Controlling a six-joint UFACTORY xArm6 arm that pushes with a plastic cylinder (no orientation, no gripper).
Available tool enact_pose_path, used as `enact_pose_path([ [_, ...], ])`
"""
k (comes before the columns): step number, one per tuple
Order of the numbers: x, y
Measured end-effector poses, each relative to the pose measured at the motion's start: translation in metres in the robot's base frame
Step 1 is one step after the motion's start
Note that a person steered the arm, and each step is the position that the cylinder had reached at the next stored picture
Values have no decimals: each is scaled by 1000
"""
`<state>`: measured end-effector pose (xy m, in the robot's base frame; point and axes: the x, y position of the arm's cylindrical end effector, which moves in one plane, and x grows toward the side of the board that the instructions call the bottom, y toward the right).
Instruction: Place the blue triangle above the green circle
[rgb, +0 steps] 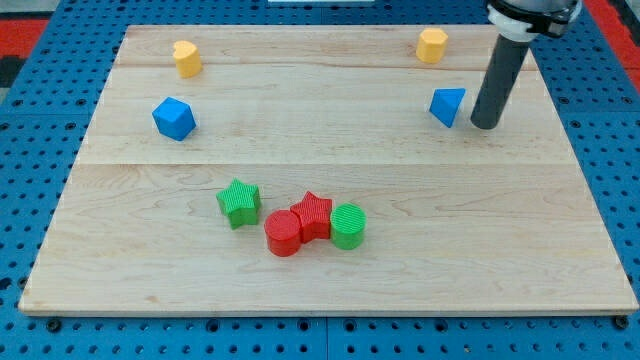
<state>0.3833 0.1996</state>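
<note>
The arm's tip (484, 124), a bare rod holding nothing, stands just right of the blue triangle (447, 105) near the board's right edge (585, 180), with bare wood between it and the green circle (348, 225).

My tip (484, 124) sits just right of blue triangle (447, 105). Desk (420, 270) betw. triangle & green circle (348, 226) is open. Red star (313, 214) & red cylinder (283, 233) crowd circle's left; circle's top & right sides free.

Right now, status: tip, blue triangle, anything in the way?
My tip just right of blue triangle. Green circle at lower centre, touching red star. Path between them open.
</note>
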Motion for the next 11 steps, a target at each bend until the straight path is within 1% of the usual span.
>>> enact_pose_path([
  [1, -1, 1],
  [2, -15, 31],
  [3, -49, 1],
  [4, -41, -84],
  [5, -32, -88],
  [6, -13, -63],
  [7, 24, -83],
  [8, -3, -189],
  [9, -1, -195],
  [11, 9, -378],
])
